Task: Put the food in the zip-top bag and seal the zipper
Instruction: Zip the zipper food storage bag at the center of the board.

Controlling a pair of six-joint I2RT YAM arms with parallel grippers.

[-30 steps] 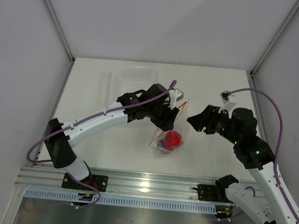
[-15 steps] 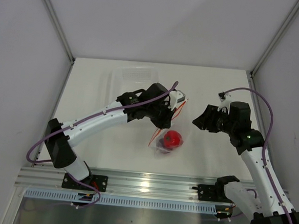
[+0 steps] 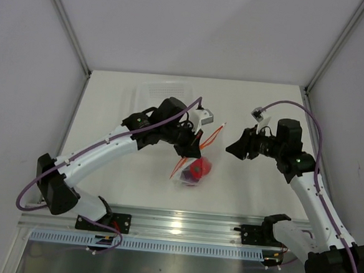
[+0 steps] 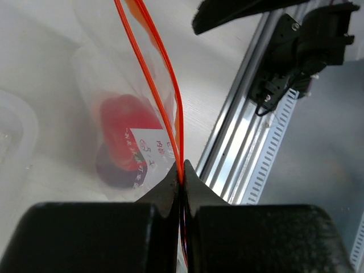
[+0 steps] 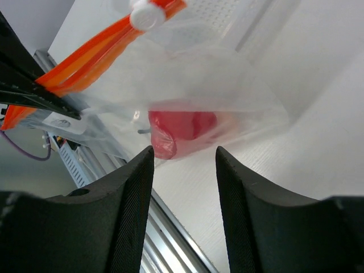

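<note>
1. The left fingers (image 4: pixel 165 196) are pressed flat together on the zipper (image 4: pixel 161 68) near the middle of the strip. The zip-top bag (image 4: pixel 131 108) hangs below them; I cannot tell whether its bottom touches the surface (image 3: pixel 259 104).
2. The right fingers (image 5: pixel 128 222) are partly open and hold nothing. They face the bag's side and stand apart from it.
3. A red pepper piece (image 5: pixel 182 128) and a darker purple piece (image 4: pixel 116 170) sag in the bag's bottom, beneath the left fingers. No peach ball is visible.
4. The film looks thin, limp and slippery, and the load looks light. The zipper is the stiffest part. The white tab (image 5: pixel 147 16), at one end of the strip, away from the left fingers, seems the best hold.
5. A white tray (image 3: pixel 163 91) lies beyond the left fingers and an aluminium rail (image 4: pixel 239 142) lies nearer. Neither stands between the right fingers and the tab.
</note>
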